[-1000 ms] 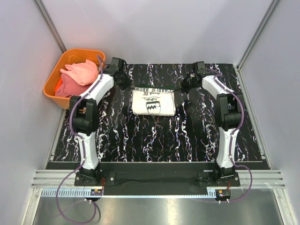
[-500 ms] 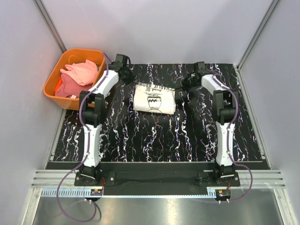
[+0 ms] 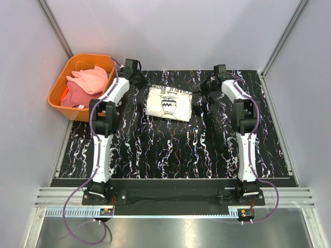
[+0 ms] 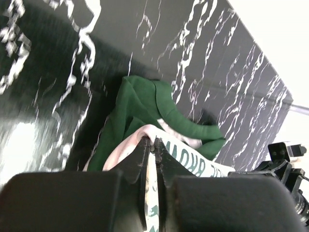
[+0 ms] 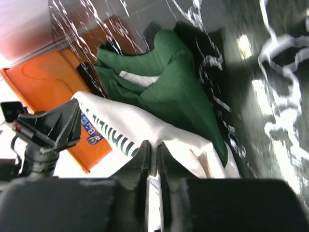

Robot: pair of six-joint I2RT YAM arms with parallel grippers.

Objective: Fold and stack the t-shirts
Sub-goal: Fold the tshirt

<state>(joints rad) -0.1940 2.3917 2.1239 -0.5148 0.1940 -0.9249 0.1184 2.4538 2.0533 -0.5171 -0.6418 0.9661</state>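
Cream t-shirt point(image 3: 168, 104) lies folded at far centre of table point(image 3: 170, 155), face print up, green sleeves point(image 4: 145, 104) bunched at far edge. Left gripper point(image 4: 153, 141) and right gripper point(image 5: 153, 145) each pinch 1 far corner, jaws nearly together on cloth. 2-sided hold likely keeps fold square. Pink and coral t-shirts point(image 3: 85, 82) wait in orange bin point(image 3: 55, 89), far left.
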